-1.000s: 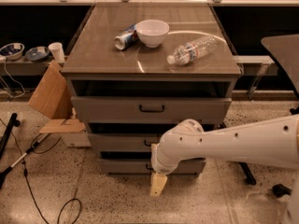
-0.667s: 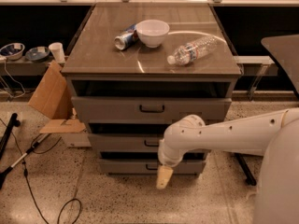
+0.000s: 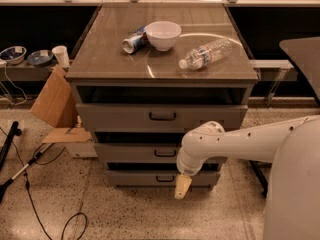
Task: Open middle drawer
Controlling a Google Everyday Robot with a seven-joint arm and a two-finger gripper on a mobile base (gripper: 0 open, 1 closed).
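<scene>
The three-drawer cabinet [image 3: 85, 91] stands in the middle of the view. The middle drawer [image 3: 130, 153] is a grey front with a small black bar handle [image 3: 165, 153], between the taller top drawer [image 3: 115, 117] and the low bottom drawer [image 3: 135, 178]. All three fronts sit slightly out from the cabinet. My white arm reaches in from the right, its elbow [image 3: 202, 146] in front of the right part of the middle drawer. My gripper [image 3: 182, 186] hangs down in front of the bottom drawer, below and right of the middle handle, touching nothing.
On the cabinet top lie a white bowl [image 3: 162, 34], a tipped can [image 3: 134, 42] and a plastic bottle [image 3: 207, 53] on its side. A cardboard box [image 3: 54, 104] leans at the cabinet's left. Cables [image 3: 30, 194] lie on the floor at left. A dark table edge [image 3: 302, 59] is at right.
My arm has shifted right and a little down across the drawer fronts. The gripper now hangs lower right of the middle handle. The drawers have not moved.
</scene>
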